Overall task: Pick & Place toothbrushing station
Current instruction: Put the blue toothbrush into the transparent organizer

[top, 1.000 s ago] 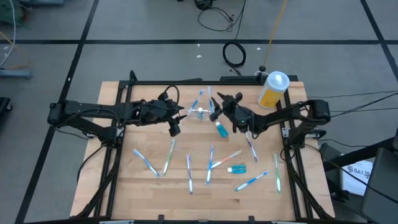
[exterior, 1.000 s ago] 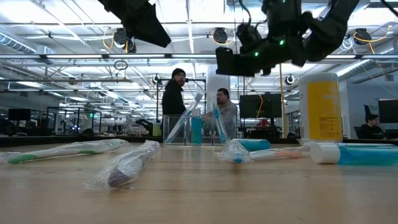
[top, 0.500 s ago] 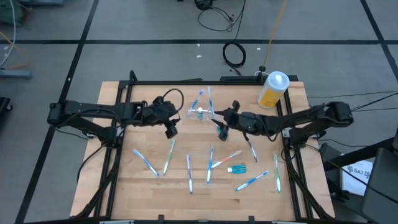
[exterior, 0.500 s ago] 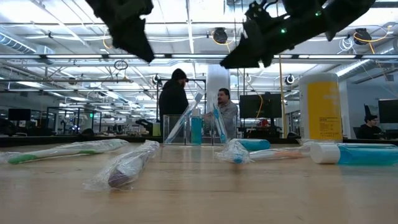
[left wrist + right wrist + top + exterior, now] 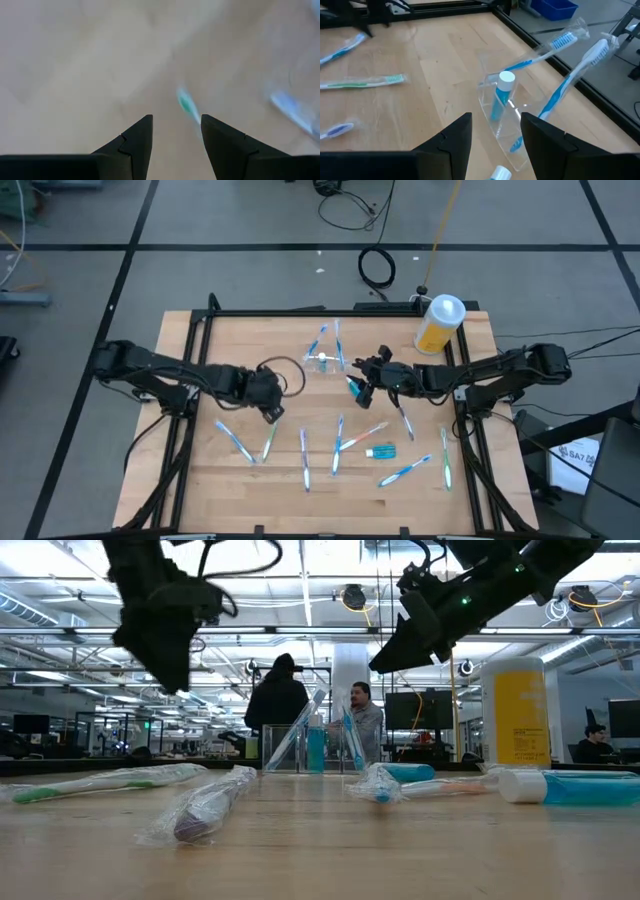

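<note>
Two toothbrushes and one teal tube already stand in clear cup (image 5: 322, 362); rest lie loose mid-table. Your left gripper (image 5: 272, 412) hovers empty, fingers parted, above green-tipped toothbrush (image 5: 269, 440): drop, straddle, close. Right gripper (image 5: 361, 387) parted, empty, beside cup near loose toothpaste tube (image 5: 353, 386); yellow bottle (image 5: 438, 324) well clear

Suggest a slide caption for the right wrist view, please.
Right gripper, open, faces the clear cup holding a toothpaste tube and two toothbrushes.
</note>
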Robot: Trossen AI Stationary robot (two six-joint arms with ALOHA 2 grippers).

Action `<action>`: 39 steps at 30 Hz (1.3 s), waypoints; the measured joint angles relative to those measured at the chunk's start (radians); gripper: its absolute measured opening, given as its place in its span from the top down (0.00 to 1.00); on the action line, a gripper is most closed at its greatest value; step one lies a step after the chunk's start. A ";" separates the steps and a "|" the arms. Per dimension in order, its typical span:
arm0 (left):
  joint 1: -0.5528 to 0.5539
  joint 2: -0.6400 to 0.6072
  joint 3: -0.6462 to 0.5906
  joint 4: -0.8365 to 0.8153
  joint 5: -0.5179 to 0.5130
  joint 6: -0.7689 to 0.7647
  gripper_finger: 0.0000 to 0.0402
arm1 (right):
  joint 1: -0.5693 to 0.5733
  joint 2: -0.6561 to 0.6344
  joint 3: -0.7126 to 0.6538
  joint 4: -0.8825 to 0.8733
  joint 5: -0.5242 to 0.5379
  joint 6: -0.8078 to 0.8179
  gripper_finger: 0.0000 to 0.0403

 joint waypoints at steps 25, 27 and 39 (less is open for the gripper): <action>-0.293 -0.016 -0.174 -0.178 0.238 -0.620 0.56 | -0.025 0.000 0.000 0.000 -0.001 -0.045 0.59; -0.308 -0.038 -0.212 -0.090 0.241 -0.654 0.56 | -0.031 0.000 0.000 0.000 -0.001 -0.045 0.59; -0.462 -0.058 -0.245 0.021 0.225 -1.016 0.56 | -0.113 0.000 0.000 0.142 -0.185 -0.082 0.59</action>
